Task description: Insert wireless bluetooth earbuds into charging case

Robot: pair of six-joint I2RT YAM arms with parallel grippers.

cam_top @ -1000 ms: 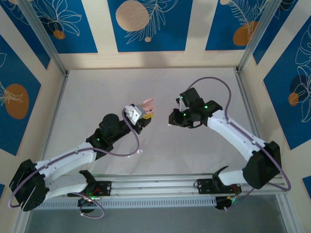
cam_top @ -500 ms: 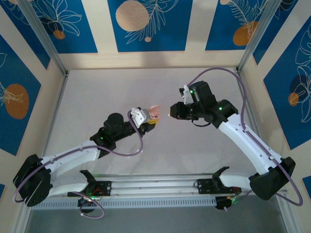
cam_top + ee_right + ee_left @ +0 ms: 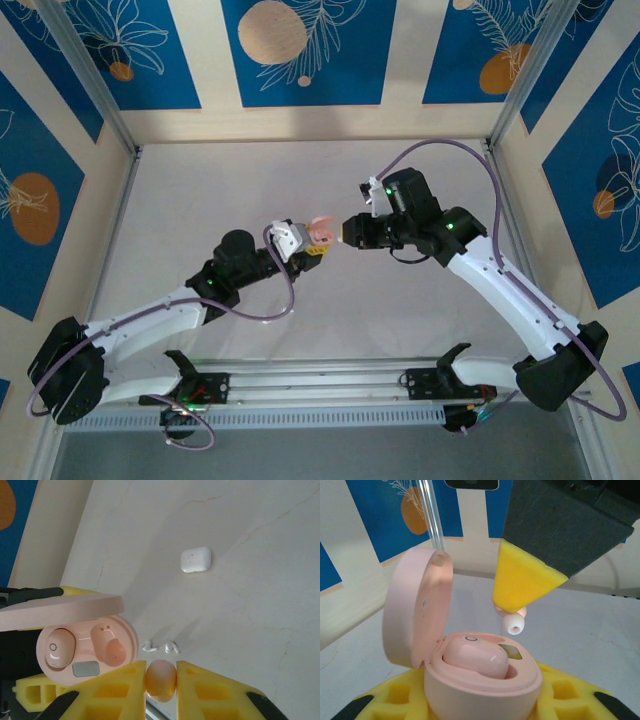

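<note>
My left gripper (image 3: pixel 311 242) is shut on an open pink charging case (image 3: pixel 480 682), held above the table with its lid (image 3: pixel 417 612) swung up. One pink earbud (image 3: pixel 475 657) sits in the case's left socket; the other socket (image 3: pixel 110 647) is empty. My right gripper (image 3: pixel 161 680) is shut on the second pink earbud (image 3: pixel 512 622), white tip down. This earbud hangs just above and beside the case's rim, not touching it. In the top view the right gripper (image 3: pixel 346 231) nearly meets the case (image 3: pixel 321 229).
Two loose white earbuds (image 3: pixel 146 645) (image 3: pixel 171 646) lie on the white table (image 3: pixel 240 620) below the grippers. A white charging case (image 3: pixel 195 559), lid shut, lies farther off. Patterned walls and a metal frame (image 3: pixel 110 120) ring the table.
My right gripper has swung left and closed in on the pink case with the earbud. The left arm shifted slightly right a second ago, then held still.
</note>
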